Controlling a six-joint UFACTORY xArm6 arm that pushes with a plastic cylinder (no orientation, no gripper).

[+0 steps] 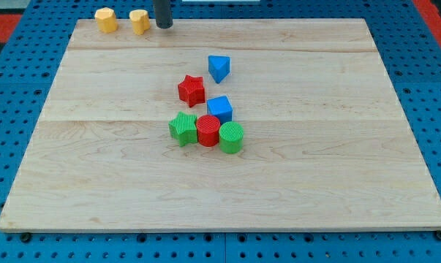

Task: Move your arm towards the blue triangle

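Observation:
The blue triangle (219, 68) lies on the wooden board (315, 146), a little above the view's centre. My tip (164, 26) is at the view's top edge, to the upper left of the blue triangle and well apart from it. It stands just right of a yellow block (139, 21), close to it; I cannot tell whether they touch.
A second yellow block (106, 20) sits further left at the top edge. A red star (191, 90) lies below left of the triangle. Below it cluster a blue cube (220, 109), a green star (183, 128), a red cylinder (208, 131) and a green cylinder (231, 137).

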